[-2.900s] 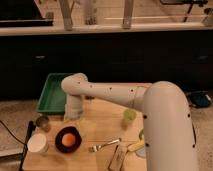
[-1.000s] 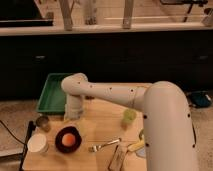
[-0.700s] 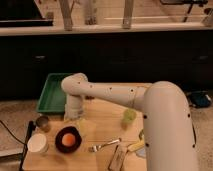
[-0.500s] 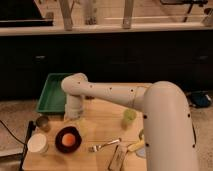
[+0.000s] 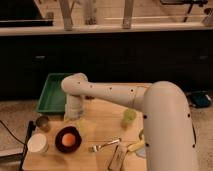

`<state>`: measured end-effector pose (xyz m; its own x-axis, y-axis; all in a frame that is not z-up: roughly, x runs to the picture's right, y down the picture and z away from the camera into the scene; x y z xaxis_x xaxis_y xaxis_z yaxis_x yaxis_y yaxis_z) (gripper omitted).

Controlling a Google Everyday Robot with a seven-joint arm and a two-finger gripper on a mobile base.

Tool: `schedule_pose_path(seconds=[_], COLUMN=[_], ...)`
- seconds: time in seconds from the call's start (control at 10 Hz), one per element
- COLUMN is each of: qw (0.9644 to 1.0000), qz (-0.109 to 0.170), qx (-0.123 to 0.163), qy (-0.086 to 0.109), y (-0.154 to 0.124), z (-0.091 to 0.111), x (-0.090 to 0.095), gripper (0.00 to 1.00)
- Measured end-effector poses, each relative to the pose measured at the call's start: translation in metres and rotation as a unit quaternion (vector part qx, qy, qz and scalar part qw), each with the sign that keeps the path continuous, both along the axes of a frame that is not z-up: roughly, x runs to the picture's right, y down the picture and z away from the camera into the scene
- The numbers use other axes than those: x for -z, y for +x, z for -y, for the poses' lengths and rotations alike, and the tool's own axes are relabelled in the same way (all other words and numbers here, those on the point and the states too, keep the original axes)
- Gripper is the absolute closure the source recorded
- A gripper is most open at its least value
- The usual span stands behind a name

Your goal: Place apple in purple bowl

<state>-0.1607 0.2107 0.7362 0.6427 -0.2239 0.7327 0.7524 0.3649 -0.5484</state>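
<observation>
Camera view: at lower left of the frame the apple [image 5: 69, 138] lies inside the purple bowl [image 5: 59, 144] on the wooden surface [image 5: 102, 130]. Left of it stands a white cup [image 5: 38, 143]. Above the bowl hangs the tool [image 5: 74, 116]; a green tray [image 5: 52, 94] is behind.

No text, label, brand or number can be read anywhere. The hand [image 5: 74, 116] hangs over the surface [image 5: 102, 125], just above the bowl [image 5: 68, 139].

Apple [image 5: 69, 138] sits in purple bowl [image 5: 60, 144]; gripper [image 5: 74, 116] just above
</observation>
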Motion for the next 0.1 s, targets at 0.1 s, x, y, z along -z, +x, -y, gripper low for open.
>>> schedule_pose_path(seconds=[0.1], qw=[1.0], qz=[0.0], qx=[0.0], qy=[0.0], y=[0.0], z=[0.0], x=[0.0], gripper=[0.2])
